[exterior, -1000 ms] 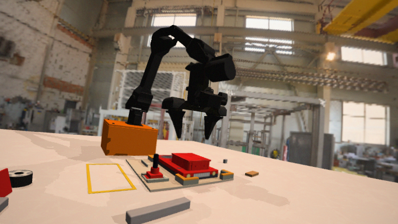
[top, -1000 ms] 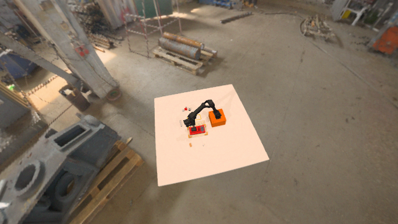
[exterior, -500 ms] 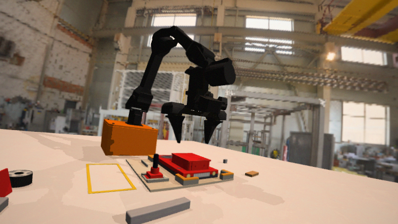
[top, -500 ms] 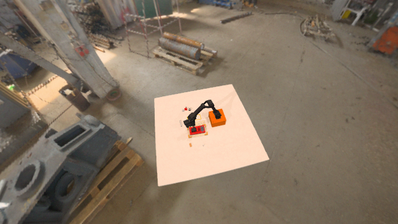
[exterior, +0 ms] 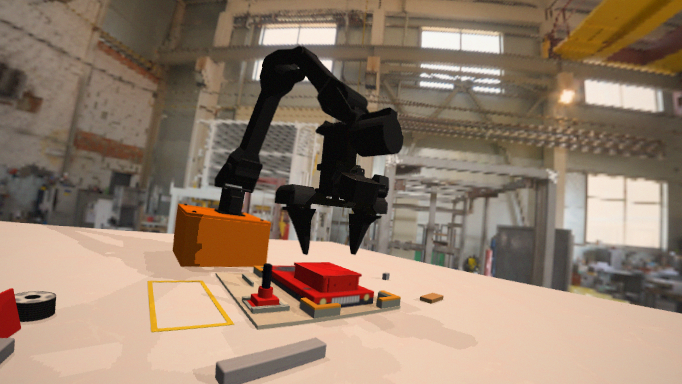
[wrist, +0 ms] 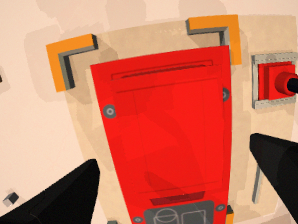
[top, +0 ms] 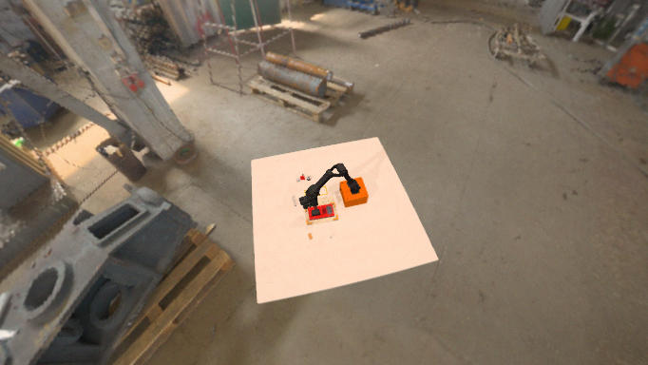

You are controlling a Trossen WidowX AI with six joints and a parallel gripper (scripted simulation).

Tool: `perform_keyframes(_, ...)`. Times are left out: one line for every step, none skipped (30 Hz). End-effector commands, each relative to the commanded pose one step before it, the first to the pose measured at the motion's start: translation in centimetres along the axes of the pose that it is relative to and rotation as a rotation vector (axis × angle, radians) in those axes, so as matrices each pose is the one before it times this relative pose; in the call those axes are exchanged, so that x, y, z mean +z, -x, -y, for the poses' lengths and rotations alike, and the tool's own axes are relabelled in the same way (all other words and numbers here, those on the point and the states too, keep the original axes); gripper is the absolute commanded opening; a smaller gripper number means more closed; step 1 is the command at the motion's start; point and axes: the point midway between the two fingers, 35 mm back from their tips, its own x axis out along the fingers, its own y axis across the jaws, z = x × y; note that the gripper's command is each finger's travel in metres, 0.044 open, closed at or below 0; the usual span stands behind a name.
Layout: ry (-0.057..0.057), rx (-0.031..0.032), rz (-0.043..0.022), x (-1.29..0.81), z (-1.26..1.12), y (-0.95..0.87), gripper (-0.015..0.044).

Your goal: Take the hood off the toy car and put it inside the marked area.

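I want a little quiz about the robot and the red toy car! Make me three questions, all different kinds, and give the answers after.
1. True or false: the claw is squeezing the toy car.
2. What colour is the outline of the marked area on the table? A) blue B) yellow C) green
3. Fill in: the robot arm stands on an ______ box.

Key
1. False. The claw is wide open and hangs above the car without touching it.
2. B, yellow.
3. Orange.
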Motion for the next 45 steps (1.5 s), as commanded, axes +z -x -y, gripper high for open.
perform_keyframes(-0.0048,-0.00895,-0.01642,-0.399,0.163,-0.933,0.0440)
perform_keyframes(0.0000,0.00000,-0.00001,-0.004,0.000,-0.090,0.0440)
perform_keyframes(0.0000,0.00000,-0.00001,-0.005,0.000,-0.090,0.0440)
perform_keyframes(0.0000,0.00000,-0.00001,-0.005,0.000,-0.090,0.0440)
perform_keyframes(0.0000,0.00000,-0.00001,-0.005,0.001,-0.090,0.0440)
perform_keyframes(0.0000,0.00000,-0.00001,-0.006,0.001,-0.090,0.0440)
perform_keyframes(0.0000,0.00000,-0.00001,-0.006,0.001,-0.090,0.0440)
perform_keyframes(0.0000,0.00000,-0.00001,-0.006,0.004,-0.090,0.0440)
perform_keyframes(0.0000,0.00000,-0.00001,-0.006,0.004,-0.090,0.0440)
perform_keyframes(0.0000,0.00000,-0.00001,-0.007,0.004,-0.090,0.0440)
perform_keyframes(0.0000,0.00000,-0.00001,-0.007,0.004,-0.090,0.0440)
perform_keyframes(0.0000,0.00000,-0.00001,-0.007,0.004,-0.090,0.0440)
perform_keyframes(0.0000,0.00000,-0.00001,-0.006,0.003,-0.073,0.0440)
perform_keyframes(0.0000,0.00000,-0.00001,-0.004,0.002,-0.044,0.0440)
perform_keyframes(0.0000,0.00000,0.00000,-0.001,0.001,-0.015,0.0440)
perform_keyframes(0.0000,0.00000,0.00000,0.000,0.000,0.000,0.0440)
perform_keyframes(0.0000,0.00000,0.00000,0.000,0.000,0.000,0.0440)
perform_keyframes(0.0000,0.00000,0.00000,0.000,0.000,0.000,0.0440)
perform_keyframes(0.0000,0.00000,0.00000,0.000,0.000,0.000,0.0440)
perform_keyframes(0.0000,0.00000,0.00000,0.000,0.000,0.000,0.0440)
perform_keyframes(0.0000,0.00000,0.00000,0.000,0.000,0.000,0.0440)
perform_keyframes(0.0000,0.00000,0.00000,0.000,0.000,0.000,0.0440)
perform_keyframes(0.0000,0.00000,0.00000,0.000,0.000,0.000,0.0440)
perform_keyframes(0.0000,0.00000,0.00000,0.000,0.000,0.000,0.0440)
perform_keyframes(0.0000,0.00000,0.00000,0.000,0.000,-0.008,0.0440)
perform_keyframes(0.0000,0.00000,0.00000,0.000,0.000,-0.016,0.0440)
perform_keyframes(0.0000,0.00000,0.00000,0.001,0.000,-0.024,0.0440)
perform_keyframes(0.0000,0.00000,0.00000,0.001,0.000,-0.033,0.0440)
perform_keyframes(0.0000,0.00000,0.00000,0.001,0.000,-0.040,0.0440)
perform_keyframes(0.0000,0.00000,0.00000,0.001,0.000,-0.046,0.0440)
perform_keyframes(0.0000,0.00000,0.00000,0.001,0.000,-0.049,0.0440)
perform_keyframes(0.0000,0.00000,0.00000,0.001,0.000,-0.049,0.0440)
perform_keyframes(0.0000,0.00000,0.00000,0.001,0.000,-0.049,0.0440)
perform_keyframes(0.0000,0.00000,0.00000,0.001,0.000,-0.049,0.0440)
perform_keyframes(0.0000,0.00000,0.00000,0.001,0.000,-0.049,0.0440)
perform_keyframes(0.0000,0.00000,0.00000,0.000,0.000,-0.049,0.0440)
perform_keyframes(0.0000,0.00000,0.00000,0.000,0.000,-0.049,0.0440)
perform_keyframes(0.0000,0.00000,0.00000,0.000,0.000,-0.049,0.0440)
perform_keyframes(0.0000,0.00000,0.00000,0.000,0.000,-0.049,0.0440)
perform_keyframes(0.0000,0.00000,0.00000,0.000,0.000,-0.049,0.0440)
perform_keyframes(0.0000,0.00000,0.00000,0.000,0.000,-0.049,0.0440)
perform_keyframes(0.0000,0.00000,0.00000,0.000,0.000,-0.049,0.0440)
perform_keyframes(0.0000,0.00000,0.00000,0.000,0.000,-0.049,0.0440)
perform_keyframes(0.0000,0.00000,0.00000,0.000,0.000,-0.049,0.0440)
perform_keyframes(0.0000,0.00000,0.00000,0.000,0.000,-0.049,0.0440)
